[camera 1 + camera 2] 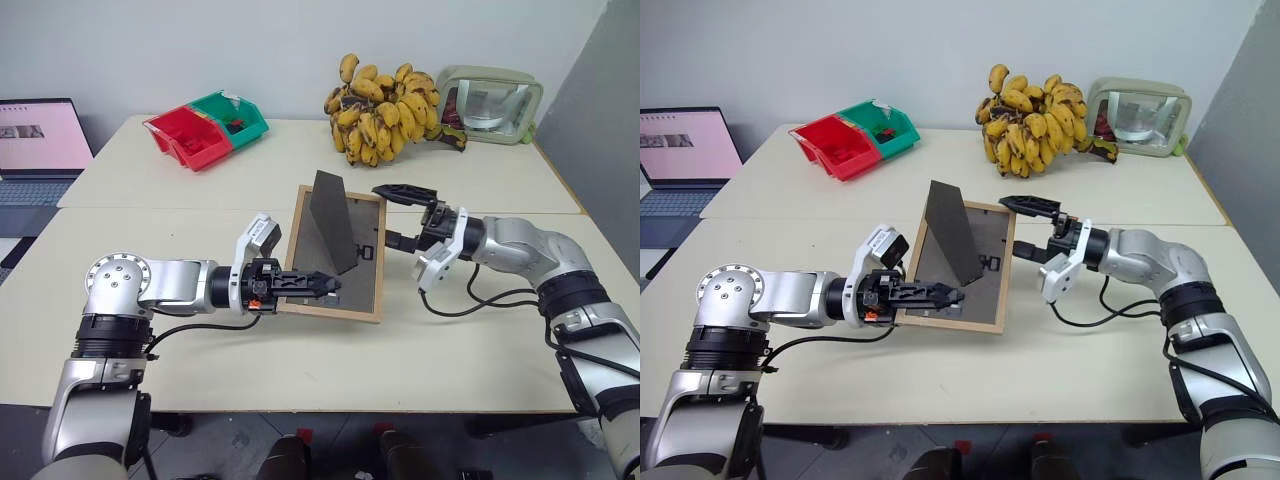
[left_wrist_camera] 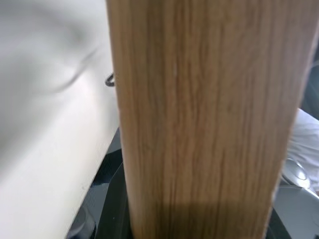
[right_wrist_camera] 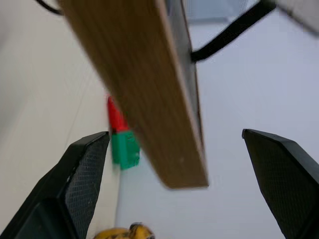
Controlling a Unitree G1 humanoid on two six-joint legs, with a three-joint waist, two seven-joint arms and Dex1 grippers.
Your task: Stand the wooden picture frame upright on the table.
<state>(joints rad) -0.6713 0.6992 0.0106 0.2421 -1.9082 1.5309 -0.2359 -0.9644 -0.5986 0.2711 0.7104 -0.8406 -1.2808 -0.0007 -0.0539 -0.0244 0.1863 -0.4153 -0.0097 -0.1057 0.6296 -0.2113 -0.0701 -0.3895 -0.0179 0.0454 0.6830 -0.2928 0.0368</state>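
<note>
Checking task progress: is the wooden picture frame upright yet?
Not yet: the wooden picture frame leans tilted, back panel up, stand out, gripped by the left gripper.

Left end effector (image 1: pixel 325 285) clamped; right end effector (image 1: pixel 402 215) spread wide.

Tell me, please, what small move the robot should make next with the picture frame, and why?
Probably tip the wooden picture frame further upright: the left gripper holds its near edge, its back faces up with the stand unfolded, and the right gripper waits open by its far corner.

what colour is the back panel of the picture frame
Dark grey-brown back panel, best in the left eye view.
</note>
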